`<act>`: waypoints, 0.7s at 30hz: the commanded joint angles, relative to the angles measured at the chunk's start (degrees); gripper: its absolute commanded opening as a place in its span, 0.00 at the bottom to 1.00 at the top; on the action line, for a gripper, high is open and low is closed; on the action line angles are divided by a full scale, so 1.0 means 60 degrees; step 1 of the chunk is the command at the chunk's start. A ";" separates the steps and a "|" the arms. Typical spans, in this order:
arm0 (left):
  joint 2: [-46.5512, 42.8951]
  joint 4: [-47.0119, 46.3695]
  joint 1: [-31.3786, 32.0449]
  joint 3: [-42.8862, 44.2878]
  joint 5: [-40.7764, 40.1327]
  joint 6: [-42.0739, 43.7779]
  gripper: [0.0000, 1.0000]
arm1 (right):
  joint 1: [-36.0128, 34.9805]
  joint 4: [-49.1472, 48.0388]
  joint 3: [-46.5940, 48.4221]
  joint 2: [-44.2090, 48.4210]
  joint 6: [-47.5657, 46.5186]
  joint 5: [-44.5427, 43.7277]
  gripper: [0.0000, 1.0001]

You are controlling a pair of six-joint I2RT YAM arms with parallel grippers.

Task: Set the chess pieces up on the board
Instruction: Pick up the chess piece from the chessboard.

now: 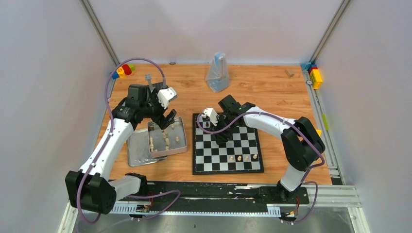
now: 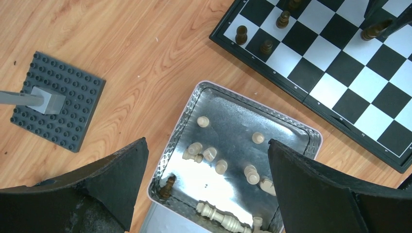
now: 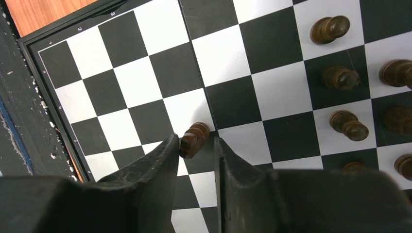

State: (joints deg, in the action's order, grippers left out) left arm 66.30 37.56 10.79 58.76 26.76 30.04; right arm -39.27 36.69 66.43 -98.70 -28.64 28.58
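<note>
Right gripper point(image 3: 194, 145) has its fingers drawn close around a tilted dark chess piece point(image 3: 196, 136) near the middle of the board point(image 3: 145, 82). The piece touches one finger, but whether it is pinched I cannot tell. Left gripper point(image 2: 208, 145), spread wide, hovers over the silver tin point(image 2: 180, 124) holding cream chess pieces point(image 2: 221, 166), lower centre.

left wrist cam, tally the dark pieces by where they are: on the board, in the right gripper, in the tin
standing dark pieces on the board: 4
held dark piece, tilted in the right gripper: 1
loose dark piece in the tin: 1
total: 6
</note>
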 commanded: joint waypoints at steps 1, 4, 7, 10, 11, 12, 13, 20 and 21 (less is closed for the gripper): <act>-0.0267 -0.0086 -0.0069 -0.0038 -0.0041 -0.0150 1.00 | -0.0113 -0.0016 0.0473 -0.0147 -0.0146 0.0037 0.29; -0.0294 -0.0086 -0.0069 -0.0051 -0.0083 -0.0144 1.00 | -0.0121 0.0104 0.0559 -0.0176 -0.0161 0.0138 0.16; -0.0324 -0.0166 -0.0080 -0.0074 -0.0203 -0.0267 1.00 | -0.0121 0.0301 0.0920 -0.0142 -0.0177 0.0163 0.05; -0.0339 -0.0245 -0.0171 -0.0101 -0.0327 -0.0520 1.00 | -0.0121 0.0546 0.1473 -0.0104 -0.0212 0.0035 0.00; -0.0348 -0.0263 -0.0252 -0.0097 -0.0329 -0.0622 1.00 | -0.0121 0.0618 0.1687 -0.0115 -0.0224 -0.0038 0.00; -0.0366 -0.0266 -0.0300 -0.0090 -0.0322 -0.0654 1.00 | -0.0121 0.0691 0.1937 -0.0156 -0.0231 -0.0139 0.00; -0.0376 -0.0272 -0.0405 -0.0095 -0.0306 -0.0696 1.00 | -0.0121 0.0764 0.2168 -0.0213 -0.0259 -0.0266 0.00; -0.0455 -0.0341 -0.0833 -0.0097 -0.0383 -0.0925 1.00 | -0.0113 0.1157 0.4063 -0.1241 -0.0341 -0.1612 0.00; -0.0457 -0.0331 -0.0883 -0.0097 -0.0334 -0.0962 1.00 | -0.0120 0.1229 0.4313 -0.1434 -0.0352 -0.1769 0.00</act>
State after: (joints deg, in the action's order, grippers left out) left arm 65.34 37.41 6.90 58.41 24.64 26.50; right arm -39.68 42.37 86.54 -103.50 -29.54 23.40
